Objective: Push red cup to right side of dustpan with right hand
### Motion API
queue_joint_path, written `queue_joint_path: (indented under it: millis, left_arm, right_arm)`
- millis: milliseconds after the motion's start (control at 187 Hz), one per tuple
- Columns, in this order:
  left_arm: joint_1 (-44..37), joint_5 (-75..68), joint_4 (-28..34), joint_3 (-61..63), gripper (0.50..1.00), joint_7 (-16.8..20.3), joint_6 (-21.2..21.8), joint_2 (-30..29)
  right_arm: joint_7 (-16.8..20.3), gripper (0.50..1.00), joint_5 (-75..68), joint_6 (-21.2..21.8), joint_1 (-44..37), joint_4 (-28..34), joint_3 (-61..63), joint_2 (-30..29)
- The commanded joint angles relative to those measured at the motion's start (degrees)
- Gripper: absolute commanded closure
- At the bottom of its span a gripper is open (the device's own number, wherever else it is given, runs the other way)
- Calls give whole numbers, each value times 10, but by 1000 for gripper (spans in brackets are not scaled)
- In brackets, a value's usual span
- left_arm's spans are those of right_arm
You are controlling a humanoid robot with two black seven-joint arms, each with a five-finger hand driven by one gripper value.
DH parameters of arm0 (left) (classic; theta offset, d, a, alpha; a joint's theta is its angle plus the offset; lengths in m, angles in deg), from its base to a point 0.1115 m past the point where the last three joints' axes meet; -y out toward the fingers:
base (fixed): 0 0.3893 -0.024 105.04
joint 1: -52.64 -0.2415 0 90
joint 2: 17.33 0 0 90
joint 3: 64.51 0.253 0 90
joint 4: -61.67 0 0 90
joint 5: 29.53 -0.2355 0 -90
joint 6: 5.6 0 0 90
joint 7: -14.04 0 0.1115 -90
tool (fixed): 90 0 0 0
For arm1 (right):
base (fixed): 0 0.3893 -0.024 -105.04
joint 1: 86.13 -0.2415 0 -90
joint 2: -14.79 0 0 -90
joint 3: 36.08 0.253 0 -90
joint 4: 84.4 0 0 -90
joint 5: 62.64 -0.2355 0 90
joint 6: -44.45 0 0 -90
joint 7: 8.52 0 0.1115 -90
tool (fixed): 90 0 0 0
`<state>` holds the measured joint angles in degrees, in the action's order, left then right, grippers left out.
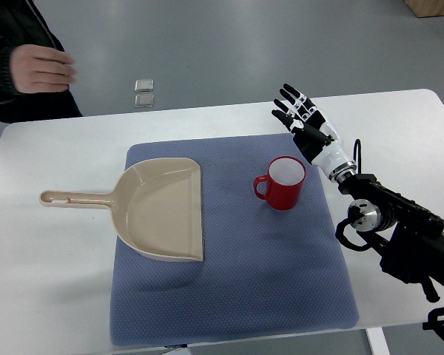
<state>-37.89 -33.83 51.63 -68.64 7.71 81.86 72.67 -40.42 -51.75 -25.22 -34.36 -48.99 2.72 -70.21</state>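
Observation:
A red cup (283,185) with a white inside stands upright on the blue mat (229,266), its handle pointing left. A beige dustpan (161,209) lies on the mat's left part, its handle reaching left onto the white table. The cup stands to the right of the dustpan's open edge, with a gap between them. My right hand (302,118) is open, fingers stretched out toward the far side. It is just right of and beyond the cup, close to its rim but not touching. The left arm does not show.
A person's hand (41,68) and dark sleeve are at the far left corner beyond the white table (52,281). Two small metal plates (143,93) lie on the floor past the table's far edge. My right arm (399,229) crosses the table's right part.

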Motion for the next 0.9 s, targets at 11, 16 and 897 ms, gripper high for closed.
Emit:
queue_joint_path:
  millis: [11,16,897]
  left_arm:
    - [0,0,-1,0,500,0,-1,0]
    - [0,0,-1,0,500,0,-1,0]
    - [1,0,-5,2,500,0,-1,0]
  right_arm:
    - [0,566,0,1,0,-1,0,0]
    - [0,566,0,1,0,-1,0,0]
    - [-5,564,298,147,-8,19,-29,197]
